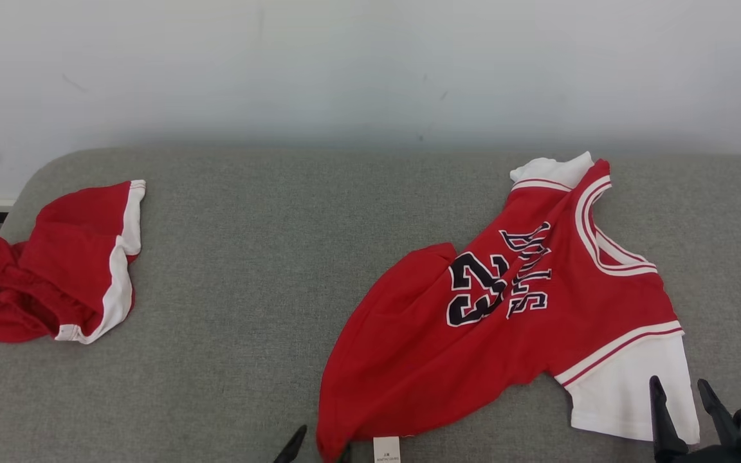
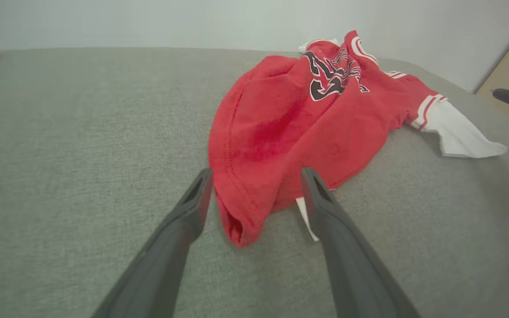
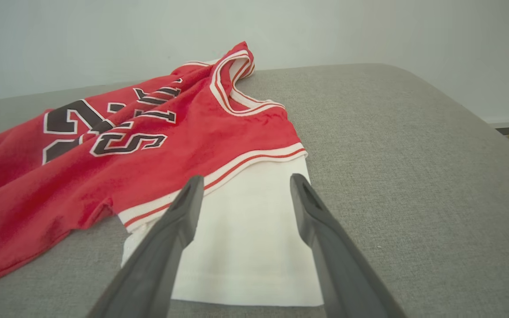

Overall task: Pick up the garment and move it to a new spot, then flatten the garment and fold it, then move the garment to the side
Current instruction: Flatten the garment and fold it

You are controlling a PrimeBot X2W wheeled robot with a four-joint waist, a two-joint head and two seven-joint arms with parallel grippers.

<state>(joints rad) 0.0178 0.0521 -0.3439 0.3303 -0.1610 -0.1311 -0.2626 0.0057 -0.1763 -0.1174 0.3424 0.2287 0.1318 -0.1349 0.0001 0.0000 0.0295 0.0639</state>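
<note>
Grey cushion carries the red jersey, rumpled on its right half. Soft, light, limp; likely sags, so pinch hem and white sleeve. Left gripper and right gripper at cushion's near edge, jaws apart, empty.

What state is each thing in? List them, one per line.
Jersey: unfolded, rumpled, lying print-up, not gripped.
Shorts: bunched up, lying apart at the left.
Left gripper: open, at the jersey's hem.
Right gripper: open, at the white sleeve.
</note>
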